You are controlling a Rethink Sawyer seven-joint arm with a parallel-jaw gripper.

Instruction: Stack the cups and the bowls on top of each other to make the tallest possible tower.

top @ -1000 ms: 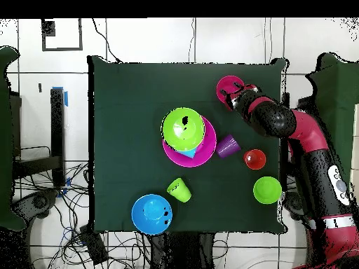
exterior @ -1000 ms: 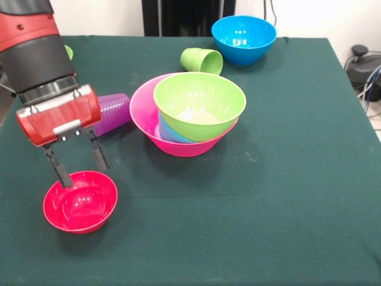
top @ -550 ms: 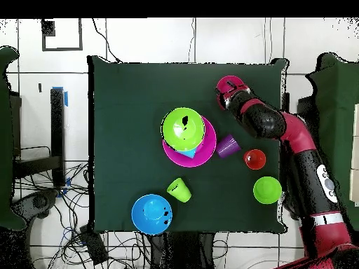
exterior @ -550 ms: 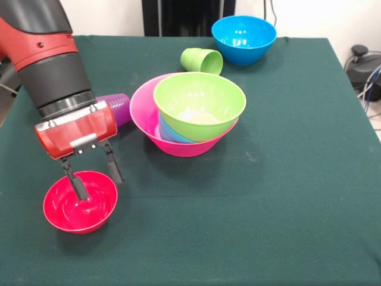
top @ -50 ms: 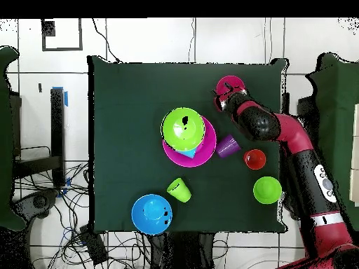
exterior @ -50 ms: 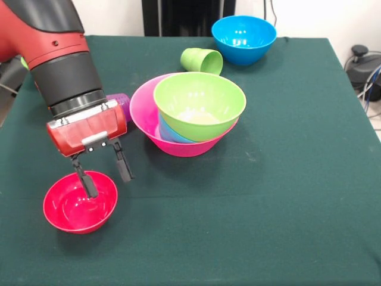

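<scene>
**Gripper above red bowl's rim**

I read no writing on any piece. My arm slants down, its gripper (exterior @ -50 ms: 107, 177) spread open, one finger above the red bowl (exterior @ -50 ms: 80, 202), one beyond its rim. The tower (exterior @ -50 ms: 191, 113), green bowl tilted in pink, stands apart near the table's middle

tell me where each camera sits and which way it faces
Front view: on the side of the table next to the robot's, looking down over the red bowl; shows the arm's end and open gripper, one finger above the bowl.
Overhead view: above, looking straight down; shows the whole arm.
Shared: the pink bowl pile, the blue bowl.
</scene>
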